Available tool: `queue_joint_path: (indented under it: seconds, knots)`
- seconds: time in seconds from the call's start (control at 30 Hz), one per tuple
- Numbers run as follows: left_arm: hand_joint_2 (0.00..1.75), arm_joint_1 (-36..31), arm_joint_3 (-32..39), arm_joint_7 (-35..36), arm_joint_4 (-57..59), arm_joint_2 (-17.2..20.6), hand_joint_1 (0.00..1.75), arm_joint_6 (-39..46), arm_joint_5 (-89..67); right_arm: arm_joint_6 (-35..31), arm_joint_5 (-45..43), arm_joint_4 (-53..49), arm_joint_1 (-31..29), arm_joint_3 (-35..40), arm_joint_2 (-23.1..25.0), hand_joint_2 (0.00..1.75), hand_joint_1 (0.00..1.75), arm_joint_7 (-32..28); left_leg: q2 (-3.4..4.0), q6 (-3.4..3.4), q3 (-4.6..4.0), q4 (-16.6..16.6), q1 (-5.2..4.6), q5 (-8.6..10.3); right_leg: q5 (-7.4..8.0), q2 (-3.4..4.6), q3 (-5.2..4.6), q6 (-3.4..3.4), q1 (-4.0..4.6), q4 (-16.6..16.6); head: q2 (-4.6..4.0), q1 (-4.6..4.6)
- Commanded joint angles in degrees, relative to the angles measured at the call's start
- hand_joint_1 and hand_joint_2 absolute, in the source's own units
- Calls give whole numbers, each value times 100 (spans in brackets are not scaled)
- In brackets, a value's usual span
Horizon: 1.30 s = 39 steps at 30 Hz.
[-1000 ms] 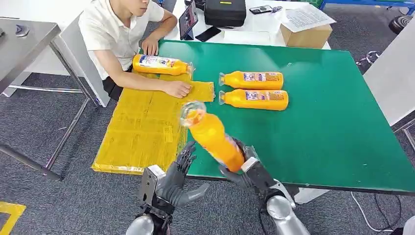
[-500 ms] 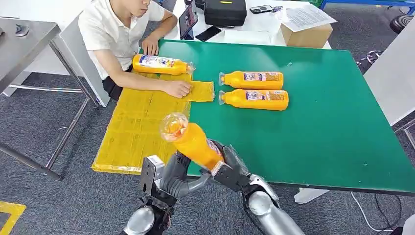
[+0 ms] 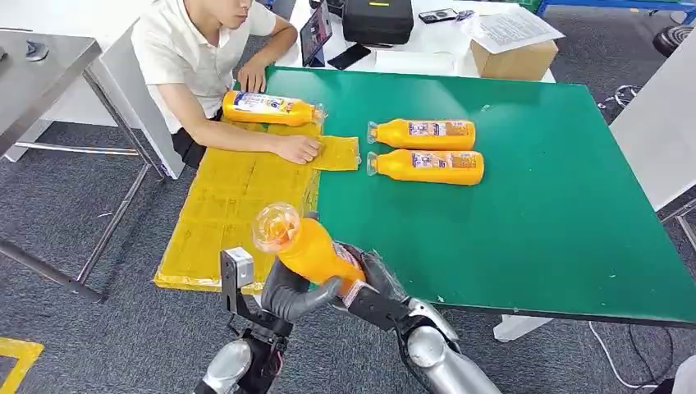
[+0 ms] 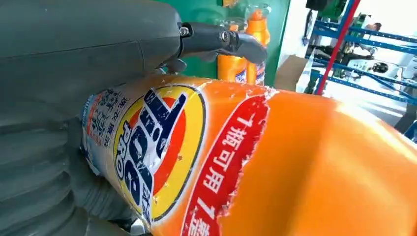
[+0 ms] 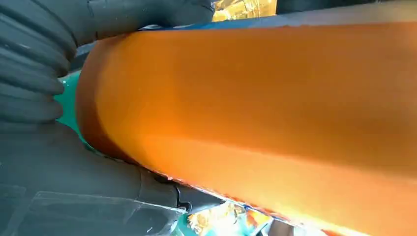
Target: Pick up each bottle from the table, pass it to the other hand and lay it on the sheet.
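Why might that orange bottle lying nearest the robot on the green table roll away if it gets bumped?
The orange bottle looks round and lies on its side, so it would probably roll. Its plastic looks smooth, maybe slippery. It seems full, so likely heavy for its size.

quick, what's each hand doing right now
Left hand: wrapped around the orange plastic bottle, gripping it.
Right hand: holding the same bottle at its lower end.
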Motion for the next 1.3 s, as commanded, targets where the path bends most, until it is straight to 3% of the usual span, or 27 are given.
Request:
queue_joint_path:
  seconds: [0.03, 0.13, 0.17, 0.2, 0.23, 0.27, 0.47, 0.57, 0.6, 0.67, 1.07, 1.17, 1.3]
  knots:
    - [175, -327, -151, -97, 172, -35, 175, -187, 169, 132, -75, 335, -181, 457, 33, 175, 143, -86, -3, -7, 9, -2, 3, -4, -4, 2, 9, -7, 3, -1, 0, 2]
    - [175, -327, -151, -97, 172, -35, 175, -187, 169, 132, -75, 335, -181, 457, 33, 175, 143, -86, -3, -12, 23, -1, 8, -10, -10, 4, 23, -13, 7, -2, 0, 2]
    - [175, -300, -162, -111, 98, -17, 175, -199, 173, 119, -137, 295, -147, 429, 47, 175, 10, -127, -4, -11, 17, 0, 8, -8, -7, 2, 18, -12, 7, -3, 0, 2]
    - [175, -290, -162, -142, 54, -10, 175, -215, 178, 53, -175, 258, -100, 399, 83, 175, 0, -178, -2, -13, 27, 0, 10, -13, -11, 7, 28, -15, 9, -4, 0, 0]
    - [175, -281, -161, -168, 7, -3, 175, -218, 172, 21, -176, 225, -67, 405, 100, 175, 0, -200, 0, -10, 15, 0, 6, -8, -6, 6, 15, -11, 5, -1, 0, 0]
    - [175, -264, -144, -199, -37, -11, 175, -212, 174, -2, -177, 203, -44, 415, 119, 0, 0, -209, 0, -14, 23, 1, 9, -13, -10, 8, 23, -15, 8, -1, 0, 0]
    - [175, -36, 0, -301, -541, 46, 175, -130, 268, -25, -798, 186, 470, 94, 320, 0, 0, -268, -5, -16, 25, -2, 11, -13, -13, 2, 26, -16, 10, -4, 0, 2]
    - [175, 135, 123, -450, -837, 132, 175, -86, 170, 335, -1990, 124, 908, -641, 639, 0, 0, -504, -8, -13, 24, -5, 10, -11, -13, -2, 24, -14, 9, -6, 0, 0]
    - [175, 174, 192, -490, -910, 151, 175, -19, 137, 184, -2115, -25, 1043, -843, 695, 0, 0, -584, -8, -16, 32, -5, 11, -16, -17, 0, 33, -17, 10, -7, 0, 2]
    - [175, 253, 344, -548, -1058, 211, 175, 101, 65, -342, -2081, -324, 1224, -1107, 735, 0, 0, -763, -9, -9, 7, -1, 6, -6, -9, -6, 5, -10, 5, -2, 0, 2]
    - [175, 269, 367, -542, -1096, 216, 175, 98, 68, -341, -2085, -472, 1257, -1119, 716, 0, 0, -736, -3, -11, 8, -5, 5, -6, -8, 1, 7, -16, 3, -5, 0, 2]
    - [175, 116, 375, -1017, -1027, 319, 175, 991, -1108, -1123, -2433, -1113, 1575, -1732, 990, 0, 0, -1229, -1, -10, 7, -4, 3, -7, -9, 4, 5, -15, 2, -2, 0, 2]
    - [175, -189, 477, -1162, -661, 391, 175, 1909, -2520, -2552, -2886, -2181, 1845, -2816, 1513, 0, 0, -1229, -18, -13, 1, -1, 1, -4, -14, -13, -1, -17, 0, 7, 0, 2]
